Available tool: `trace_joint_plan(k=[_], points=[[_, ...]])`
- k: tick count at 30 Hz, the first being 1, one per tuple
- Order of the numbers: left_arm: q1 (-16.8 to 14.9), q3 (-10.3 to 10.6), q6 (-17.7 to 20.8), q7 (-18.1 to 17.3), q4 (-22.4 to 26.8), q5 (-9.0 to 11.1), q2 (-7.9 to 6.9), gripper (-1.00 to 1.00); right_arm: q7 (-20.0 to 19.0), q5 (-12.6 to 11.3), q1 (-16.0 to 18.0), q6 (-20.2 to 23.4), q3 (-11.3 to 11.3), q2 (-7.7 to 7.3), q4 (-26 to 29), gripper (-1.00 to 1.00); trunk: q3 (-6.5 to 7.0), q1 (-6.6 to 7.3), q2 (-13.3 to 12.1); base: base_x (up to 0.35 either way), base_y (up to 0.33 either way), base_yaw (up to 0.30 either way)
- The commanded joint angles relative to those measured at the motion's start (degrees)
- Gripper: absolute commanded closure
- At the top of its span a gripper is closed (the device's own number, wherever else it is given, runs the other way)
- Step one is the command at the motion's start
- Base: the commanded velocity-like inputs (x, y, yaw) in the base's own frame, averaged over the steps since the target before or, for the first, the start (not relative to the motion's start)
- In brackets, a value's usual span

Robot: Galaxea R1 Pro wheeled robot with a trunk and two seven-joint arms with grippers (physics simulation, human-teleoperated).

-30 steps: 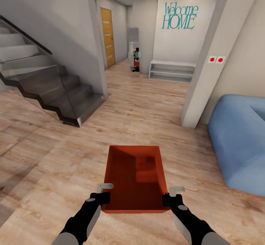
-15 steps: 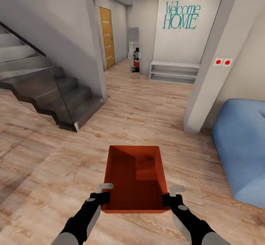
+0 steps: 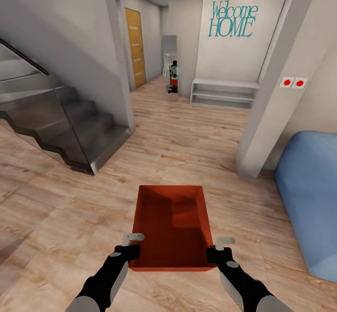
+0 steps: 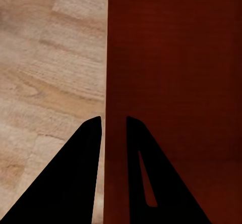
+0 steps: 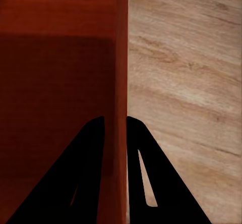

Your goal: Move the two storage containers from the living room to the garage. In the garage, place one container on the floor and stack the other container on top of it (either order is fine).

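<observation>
Base rolling forward over the wood-plank floor point(image 3: 196, 143): stairs point(image 3: 70, 120) and blue couch point(image 3: 309, 195) slide outward versus a second ago, hallway nearer. Transit continues, garage not reached. Storage container point(image 3: 171, 225) unchanged, carried ahead; left gripper point(image 4: 113, 125) and right gripper point(image 5: 116, 123) each clamp a side wall

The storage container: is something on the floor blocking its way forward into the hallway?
Nothing visible blocks it. The storage container faces open wood floor; the staircase and blue sofa flank the route.
</observation>
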State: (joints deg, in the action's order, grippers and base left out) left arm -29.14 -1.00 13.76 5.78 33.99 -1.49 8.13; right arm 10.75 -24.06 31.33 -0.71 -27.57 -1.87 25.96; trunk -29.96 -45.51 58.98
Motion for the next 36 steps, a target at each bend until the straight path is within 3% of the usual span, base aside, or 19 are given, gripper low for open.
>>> trace_joint_plan(k=[1,36], points=[[-0.04,0.03,0.31,-1.6,0.2,0.35,-0.05,1.0,0.15,-0.88,0.05,-0.09,-0.29,-2.44,0.06,1.0,-0.05,-0.04,0.03,0.336,0.0,0.0],[-0.04,0.03,0.35,-1.6,0.21,0.35,-0.05,1.0,0.15,-0.82,0.05,-0.09,-0.28,-2.44,0.06,1.0,-0.05,-0.04,0.03,0.337,0.0,0.0]])
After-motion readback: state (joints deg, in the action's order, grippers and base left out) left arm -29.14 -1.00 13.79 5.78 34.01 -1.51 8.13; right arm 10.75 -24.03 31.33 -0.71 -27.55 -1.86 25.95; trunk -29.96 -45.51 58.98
